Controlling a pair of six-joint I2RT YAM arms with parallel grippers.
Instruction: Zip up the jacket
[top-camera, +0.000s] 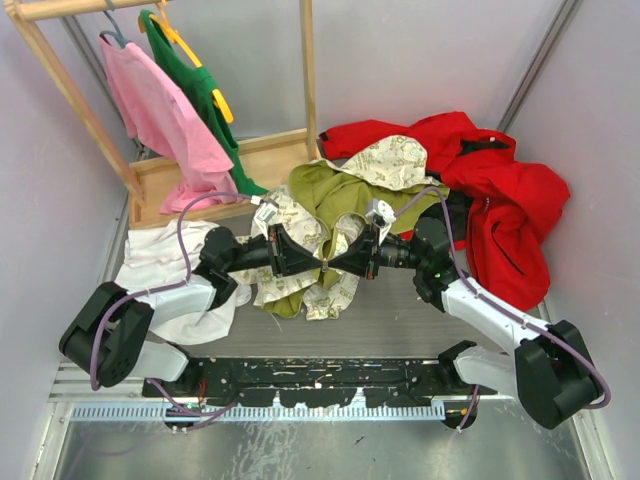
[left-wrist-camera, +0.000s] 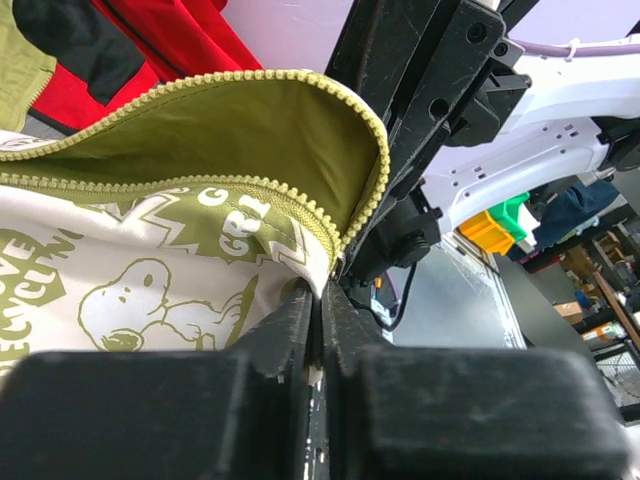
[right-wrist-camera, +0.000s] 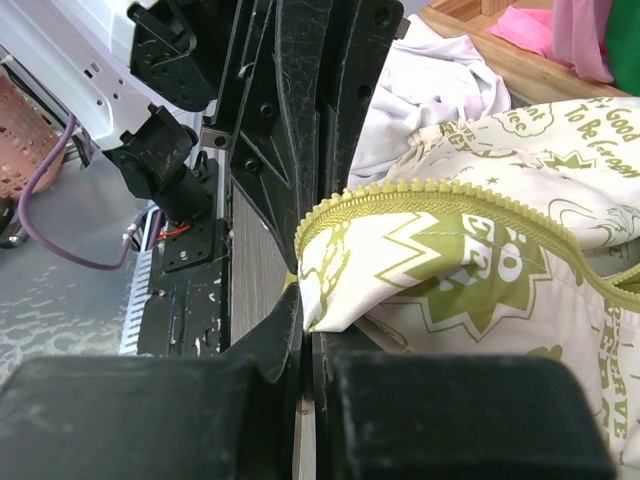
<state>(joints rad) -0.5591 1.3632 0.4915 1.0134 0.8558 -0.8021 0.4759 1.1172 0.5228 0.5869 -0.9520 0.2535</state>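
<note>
1. Jacket (top-camera: 322, 187), olive outside, cream printed lining: heaped at the centre of the bench (top-camera: 400, 320), between a red jacket (top-camera: 500, 210) on the right and a white garment (top-camera: 160, 260) on the left.
2. Left fingers (left-wrist-camera: 285, 330): clenched on the jacket's zipper edge, olive teeth curling just above the tips.
3. Right fingers (right-wrist-camera: 270, 350): clenched on a cream printed edge lined with zipper teeth; tips facing the left pair's, close together over the heap.
4. Wooden rack (top-camera: 270, 155) behind: pink shirt (top-camera: 160, 115) and green shirt (top-camera: 205, 95) on hangers.
</note>
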